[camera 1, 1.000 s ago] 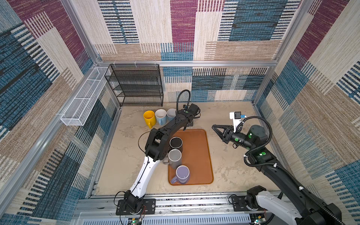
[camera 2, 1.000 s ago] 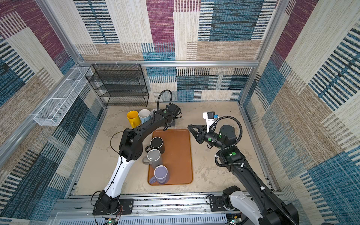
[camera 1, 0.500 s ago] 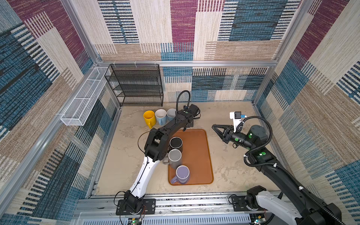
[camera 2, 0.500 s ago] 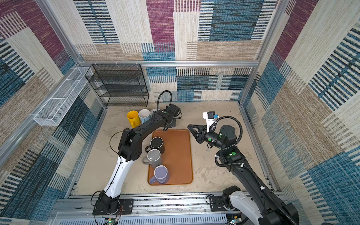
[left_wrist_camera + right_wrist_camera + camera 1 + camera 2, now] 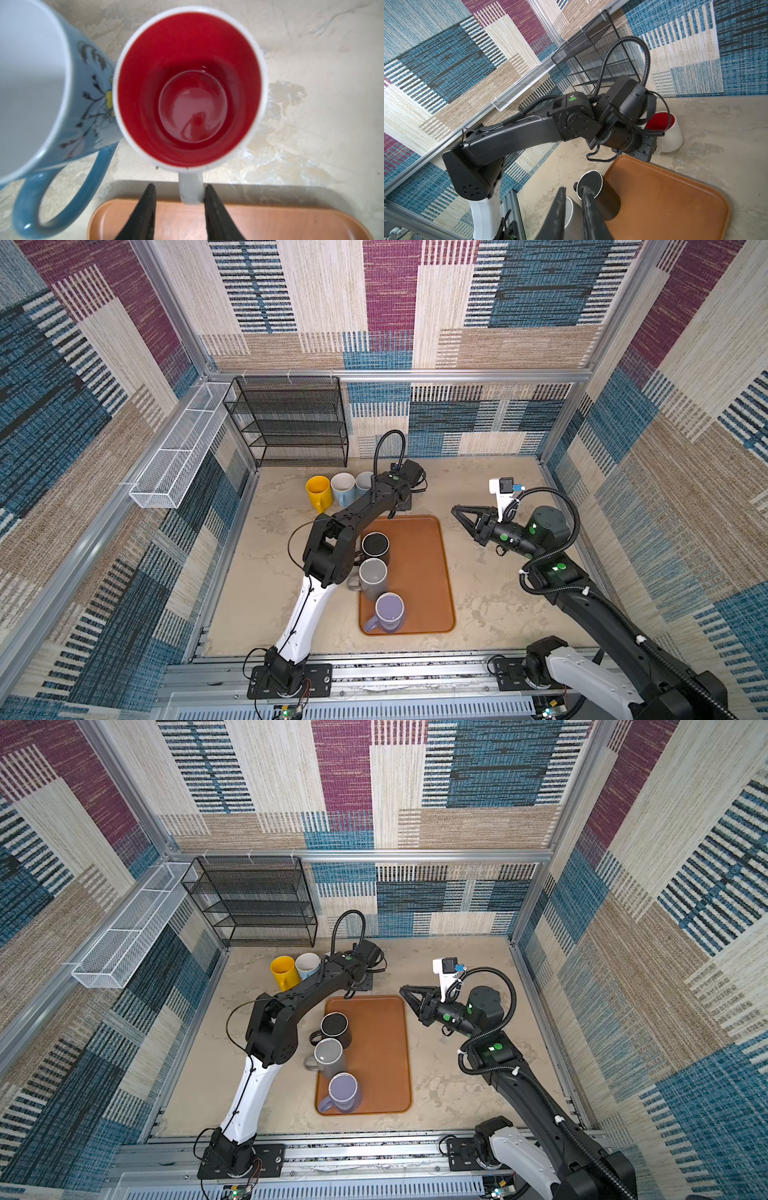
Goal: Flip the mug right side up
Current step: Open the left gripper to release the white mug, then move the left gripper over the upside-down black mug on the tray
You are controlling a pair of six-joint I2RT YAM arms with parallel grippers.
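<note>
The mug (image 5: 191, 89) is white with a red inside. It stands upright, mouth up, on the table just behind the tray's far edge, and also shows in the right wrist view (image 5: 668, 135). My left gripper (image 5: 180, 186) hangs over it, open, with its jaws astride the white handle (image 5: 190, 191). One finger (image 5: 209, 197) rests against the handle and the other (image 5: 150, 197) stands apart from it. In both top views the left wrist covers most of the mug (image 5: 365, 482). My right gripper (image 5: 454, 510) (image 5: 573, 188) hovers right of the tray, jaws nearly together and empty.
A brown tray (image 5: 419, 572) carries a black mug (image 5: 375, 544), a grey mug (image 5: 373, 574) and a lavender mug (image 5: 389, 610). A blue flowered mug (image 5: 89, 99) touches the white mug, with a yellow mug (image 5: 318, 489) beyond. A black wire shelf (image 5: 291, 423) and a white mesh basket (image 5: 178, 452) line the back left.
The left jaws have spread apart off the mug's handle. My left arm has shifted slightly in the top views, its elbow back and to the left; the right arm has not visibly moved.
</note>
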